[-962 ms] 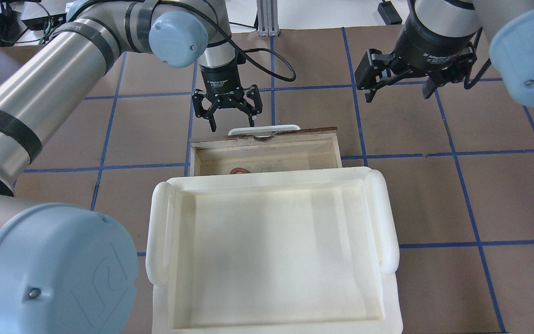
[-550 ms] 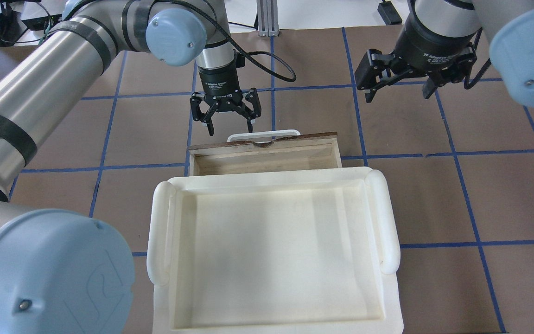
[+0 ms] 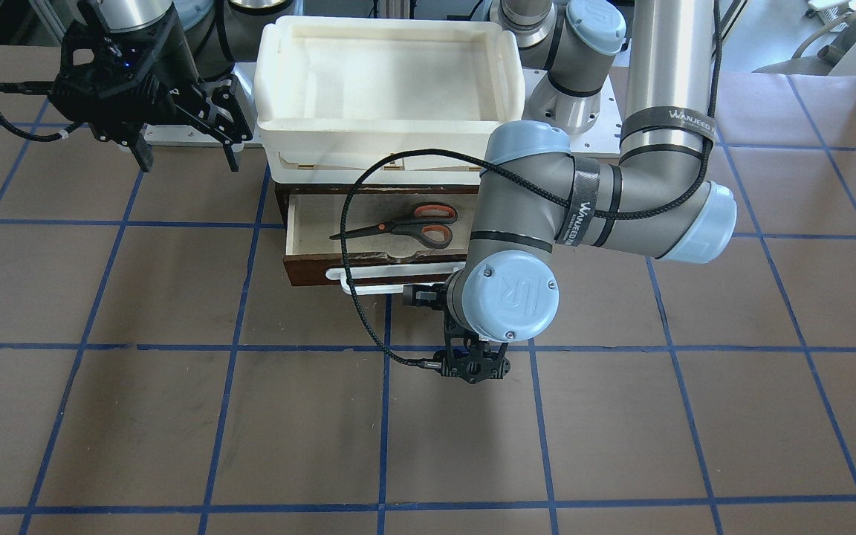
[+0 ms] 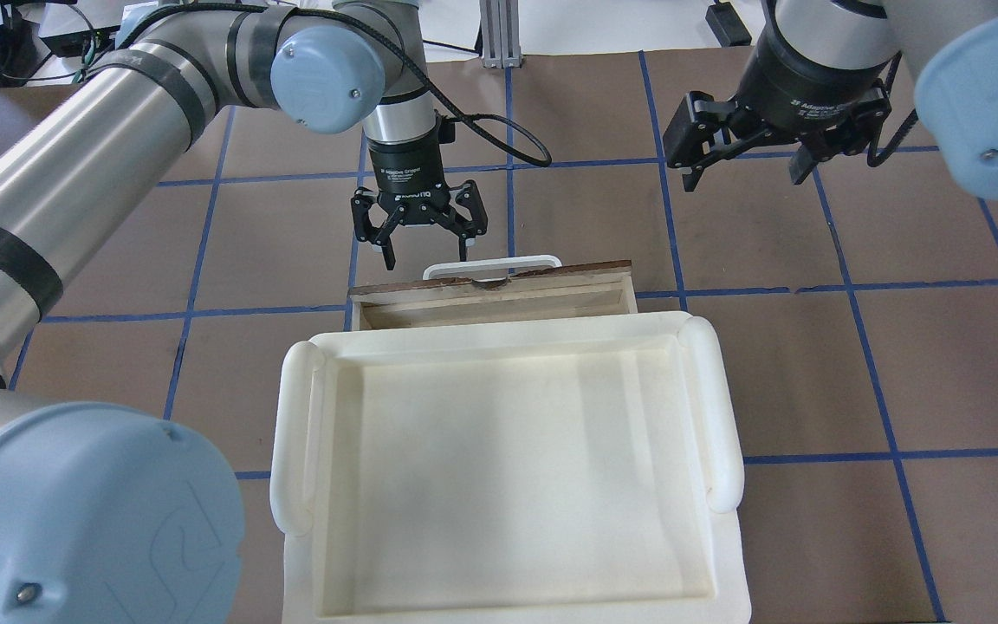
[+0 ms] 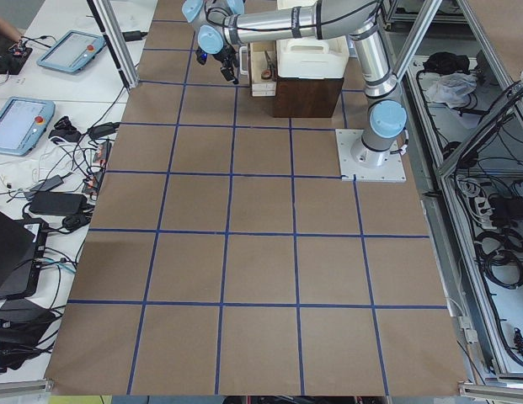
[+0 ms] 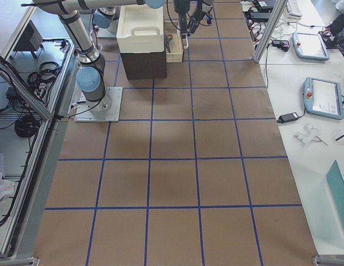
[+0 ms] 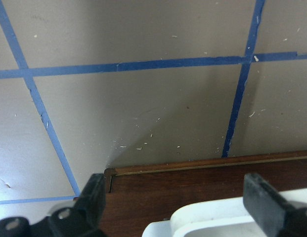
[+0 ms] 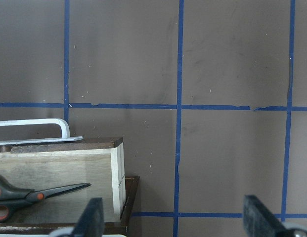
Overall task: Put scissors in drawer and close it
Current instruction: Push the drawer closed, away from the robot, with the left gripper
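Observation:
The scissors (image 3: 406, 223) lie flat inside the drawer (image 3: 309, 269), handles toward the view's right; they also show in the right wrist view (image 8: 29, 195). In the overhead view they are hidden under the tray. The drawer (image 4: 490, 284) stands partly open, with its white bar handle (image 4: 492, 263) facing away from the robot. My left gripper (image 4: 426, 256) is open and empty, fingers pointing down just in front of the drawer front (image 7: 193, 182) at the handle's left end. My right gripper (image 4: 746, 169) is open and empty, hovering off the drawer's right side; it also shows in the front-facing view (image 3: 186, 160).
A white plastic tray (image 4: 508, 340) sits on top of the dark cabinet that holds the drawer. The left arm's black cable (image 3: 346, 245) loops over the drawer. The brown table carries a grid of blue tape lines (image 4: 889, 457).
The drawer has slid in toward the cabinet, and the scissors' handle no longer shows in the overhead view. My left gripper has moved with the drawer front. The right arm has not moved.

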Controlling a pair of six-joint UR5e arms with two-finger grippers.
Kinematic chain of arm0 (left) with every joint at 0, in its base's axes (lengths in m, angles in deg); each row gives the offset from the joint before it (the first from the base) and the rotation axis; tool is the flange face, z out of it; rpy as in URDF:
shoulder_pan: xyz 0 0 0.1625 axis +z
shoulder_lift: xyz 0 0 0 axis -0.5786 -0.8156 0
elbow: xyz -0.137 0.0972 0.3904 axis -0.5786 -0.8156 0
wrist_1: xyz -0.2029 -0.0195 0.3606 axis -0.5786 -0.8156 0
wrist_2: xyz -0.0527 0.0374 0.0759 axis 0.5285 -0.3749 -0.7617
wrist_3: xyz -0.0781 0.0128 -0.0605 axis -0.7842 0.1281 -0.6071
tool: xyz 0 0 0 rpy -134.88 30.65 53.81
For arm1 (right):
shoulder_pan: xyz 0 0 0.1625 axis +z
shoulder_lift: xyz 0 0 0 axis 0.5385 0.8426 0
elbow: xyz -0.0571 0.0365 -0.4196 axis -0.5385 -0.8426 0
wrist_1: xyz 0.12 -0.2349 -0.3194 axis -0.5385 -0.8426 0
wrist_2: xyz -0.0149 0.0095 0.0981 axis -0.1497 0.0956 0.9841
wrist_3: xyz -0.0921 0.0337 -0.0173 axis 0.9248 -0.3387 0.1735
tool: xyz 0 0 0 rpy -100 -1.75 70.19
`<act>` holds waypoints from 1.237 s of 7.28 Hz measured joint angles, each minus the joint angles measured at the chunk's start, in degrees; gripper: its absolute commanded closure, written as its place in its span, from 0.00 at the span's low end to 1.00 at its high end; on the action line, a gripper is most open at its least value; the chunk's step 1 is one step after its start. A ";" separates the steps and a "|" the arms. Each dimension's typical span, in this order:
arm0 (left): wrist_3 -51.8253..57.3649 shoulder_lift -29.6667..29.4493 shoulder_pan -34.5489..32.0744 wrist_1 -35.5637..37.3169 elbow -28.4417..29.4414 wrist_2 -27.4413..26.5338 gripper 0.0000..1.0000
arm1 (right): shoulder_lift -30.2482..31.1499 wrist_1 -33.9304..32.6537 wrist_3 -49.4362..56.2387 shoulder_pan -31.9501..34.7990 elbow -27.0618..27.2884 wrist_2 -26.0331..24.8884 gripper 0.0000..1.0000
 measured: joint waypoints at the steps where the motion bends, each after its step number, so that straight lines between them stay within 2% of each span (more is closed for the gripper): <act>1: -0.02 0.31 -0.02 -0.80 -0.04 0.07 0.00 | 0.00 0.00 0.00 0.00 0.00 -0.02 0.00; 9: -0.03 1.06 -0.76 -4.52 -2.54 0.19 0.00 | 0.00 0.11 0.00 -0.04 0.08 0.00 0.00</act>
